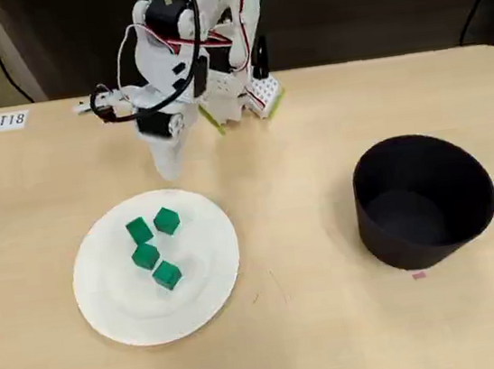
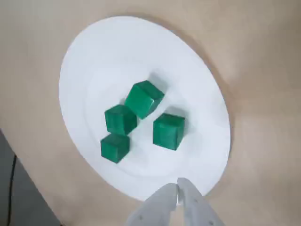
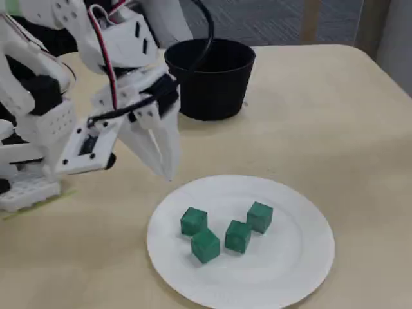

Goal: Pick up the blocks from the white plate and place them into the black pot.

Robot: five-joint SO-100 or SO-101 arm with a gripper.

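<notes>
A pale wooden table is evenly lit — a label marked MT18 is stuck at one corner; grey floor is seen beyond.

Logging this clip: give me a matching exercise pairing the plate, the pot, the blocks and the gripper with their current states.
Things:
1. white plate
2. black pot
3. green blocks
4. gripper

States:
A. empty inside
B. hanging above the plate's edge, jaws closed, holding nothing
C. clustered together, all four on the plate
D. lying flat on the table, carrying the cubes

Pairs: 1-D, 2-A, 3-C, 4-B
</notes>
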